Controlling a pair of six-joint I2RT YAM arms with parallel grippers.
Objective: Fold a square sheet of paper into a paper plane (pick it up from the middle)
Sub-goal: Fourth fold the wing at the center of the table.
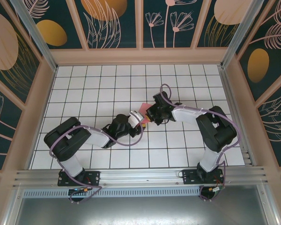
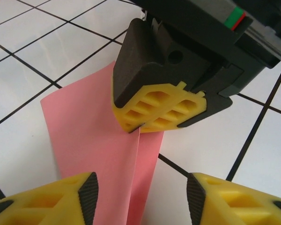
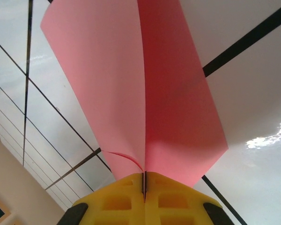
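A white tiled worktop with black grid lines sits inside walls of dark panels painted with pale leaves and flowers, framed in light wood. A metal rail runs along the near edge and carries both arm bases. The left arm and the right arm reach inward and meet near the middle of the worktop.

The pink paper is between the two wrists. It is folded along a centre crease, with a flap spreading to each side of it. The right jaws are closed tight on the crease end. Their yellow pads are pressed together with the paper pinched in the seam between them. The left jaws stand partly apart, facing the right ones, with one pad on each side of the paper. The sheet runs through their gap. I cannot tell whether they touch it.
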